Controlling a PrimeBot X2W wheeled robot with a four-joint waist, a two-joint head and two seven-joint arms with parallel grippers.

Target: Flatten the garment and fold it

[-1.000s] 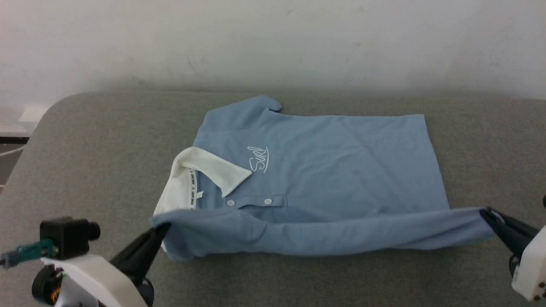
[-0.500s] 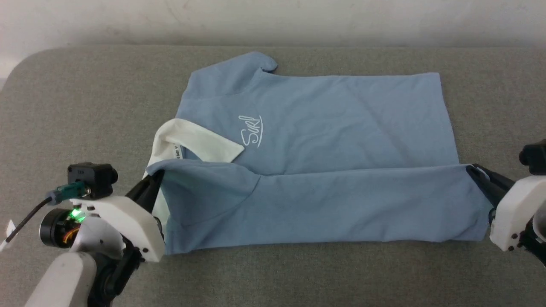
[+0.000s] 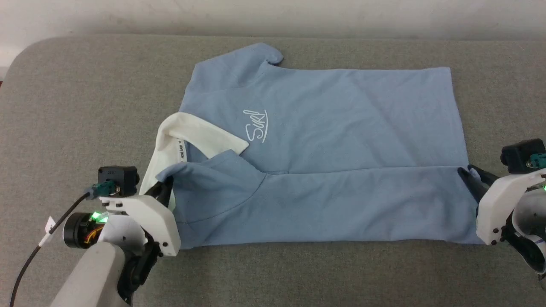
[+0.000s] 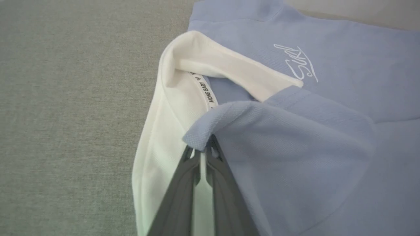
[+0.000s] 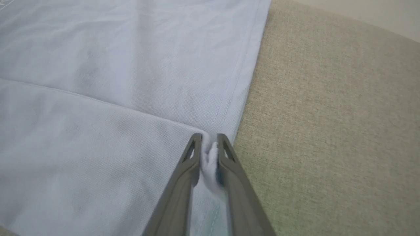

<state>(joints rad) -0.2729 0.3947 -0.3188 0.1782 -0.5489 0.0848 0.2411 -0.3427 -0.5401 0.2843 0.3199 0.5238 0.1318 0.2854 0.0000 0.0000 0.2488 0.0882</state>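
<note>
The garment (image 3: 341, 111) lies chest up on the grey padded surface (image 3: 85, 98), with its white collar (image 3: 200, 136) toward our left; we judge the first lengthwise fold to be in hand, the near long side being turned over the body with its edge running away from just below the collar tip; our left gripper (image 3: 165, 190) is pinched on the hem corner of the near blue sleeve just beside the collar, and our right gripper (image 3: 468, 175) is pinched on the hem corner at the end farthest from the collar; next, we judge, both should lay the flap down, let go and draw back without dragging it; the sleeve (image 3: 256, 55) beyond the collar is not yet folded; bare surface lies all round, widest left of the collar, so we have ample room to withdraw.
</note>
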